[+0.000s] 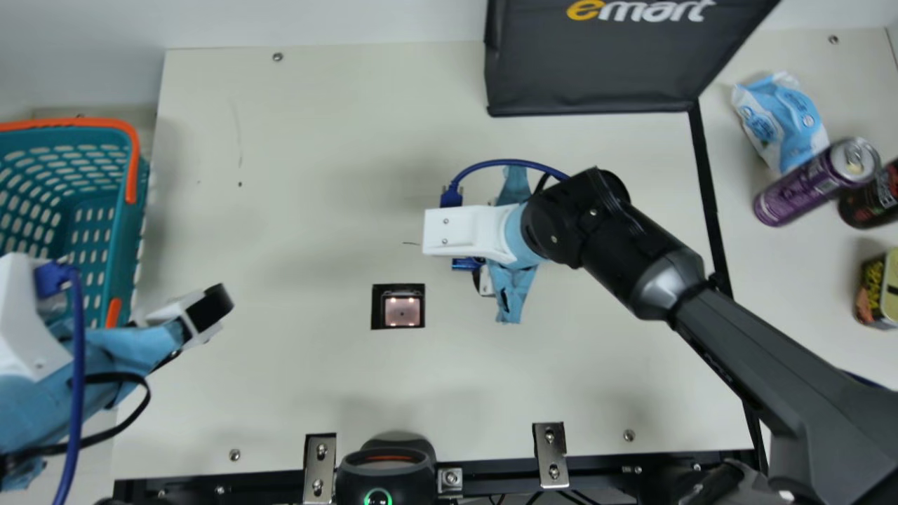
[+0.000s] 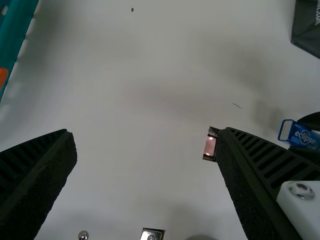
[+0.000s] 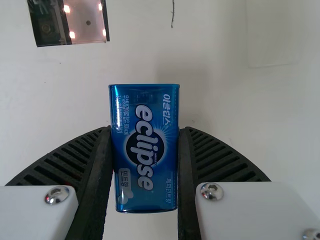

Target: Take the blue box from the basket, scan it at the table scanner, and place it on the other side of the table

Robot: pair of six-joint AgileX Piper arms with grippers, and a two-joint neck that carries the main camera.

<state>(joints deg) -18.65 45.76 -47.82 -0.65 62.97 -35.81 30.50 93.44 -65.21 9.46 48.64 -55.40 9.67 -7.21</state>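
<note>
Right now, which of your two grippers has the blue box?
The right gripper: its jaws are shut on the two sides of the blue box. The left gripper differs: its jaws stand wide apart, holding nothing.

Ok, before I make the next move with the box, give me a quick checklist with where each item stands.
1. Box gripped from both sides by the right tool: ok.
2. Box lined up over the scanner: not ok, it is off to the scanner's right in the main view.
3. Scanner lit and uncovered: ok.
4. Left tool out of the way: ok, it is open and near the basket, well off the scanner.
5. Box already scanned: cannot tell.
</note>
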